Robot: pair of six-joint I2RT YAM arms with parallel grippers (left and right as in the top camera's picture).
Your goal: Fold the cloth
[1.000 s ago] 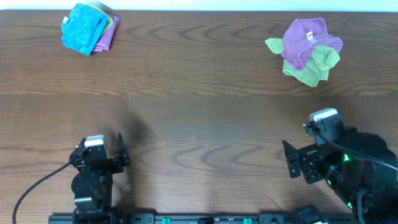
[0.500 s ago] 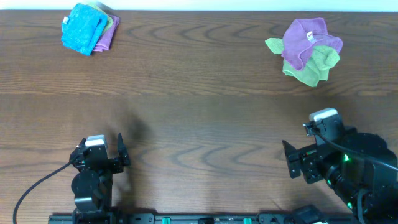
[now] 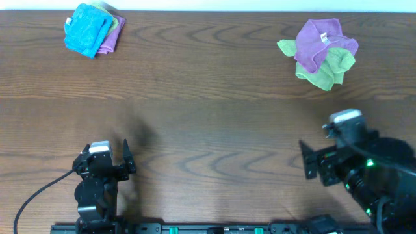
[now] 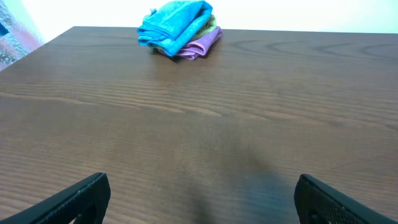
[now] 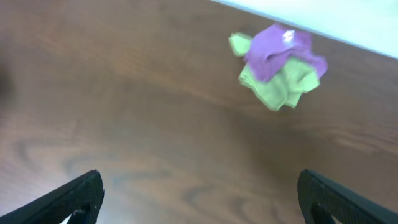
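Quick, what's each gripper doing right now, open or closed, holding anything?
Left gripper: open, holding nothing.
Right gripper: open, holding nothing.

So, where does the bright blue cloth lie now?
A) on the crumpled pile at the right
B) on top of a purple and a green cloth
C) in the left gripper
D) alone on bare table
B: the blue cloth lies on a purple cloth and a green cloth, whose edges show beneath it.

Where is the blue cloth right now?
In the overhead view, the blue cloth sits at the far left of the table, atop a purple cloth.
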